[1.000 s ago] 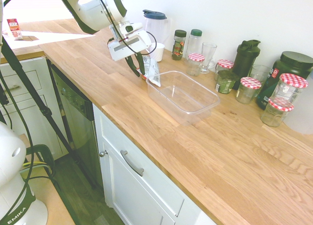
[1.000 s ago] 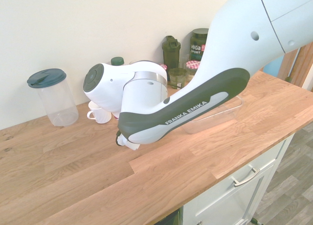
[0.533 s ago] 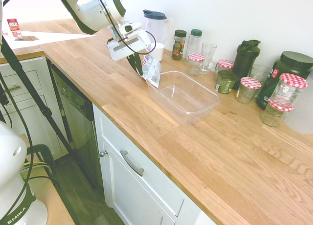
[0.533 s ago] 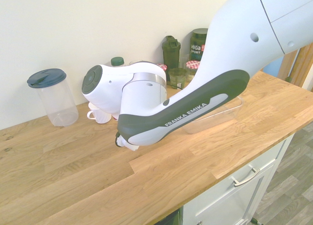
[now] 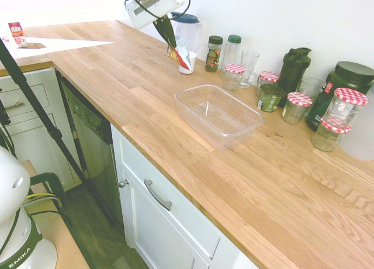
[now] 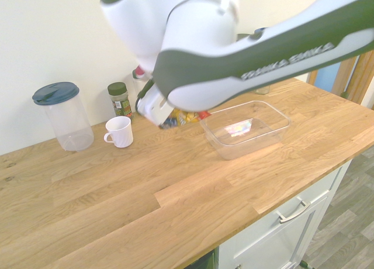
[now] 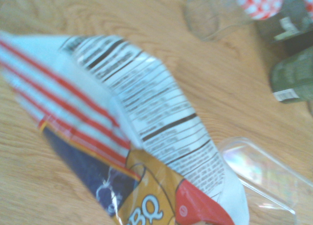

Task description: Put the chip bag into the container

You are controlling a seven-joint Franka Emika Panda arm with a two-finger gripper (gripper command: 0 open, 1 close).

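Note:
The chip bag hangs in the air, high above the wooden counter, in front of the white cup. It is silvery white with red stripes and a dark blue and orange patch. My gripper is shut on its upper edge. The second exterior view shows the chip bag peeking out under the arm, left of the container. The container, a clear shallow rectangular tub, stands empty on the counter, lower than the bag. The bag fills the wrist view, with a corner of the container beyond it.
A white cup and a lidded clear pitcher stand behind the bag near the wall. Spice jars, a glass, several red-checked jars and dark bottles line the back of the counter. Its front edge runs above the drawers.
The arm has risen well up off the counter, carrying the chip bag from beside the container's end up to in front of the cup.

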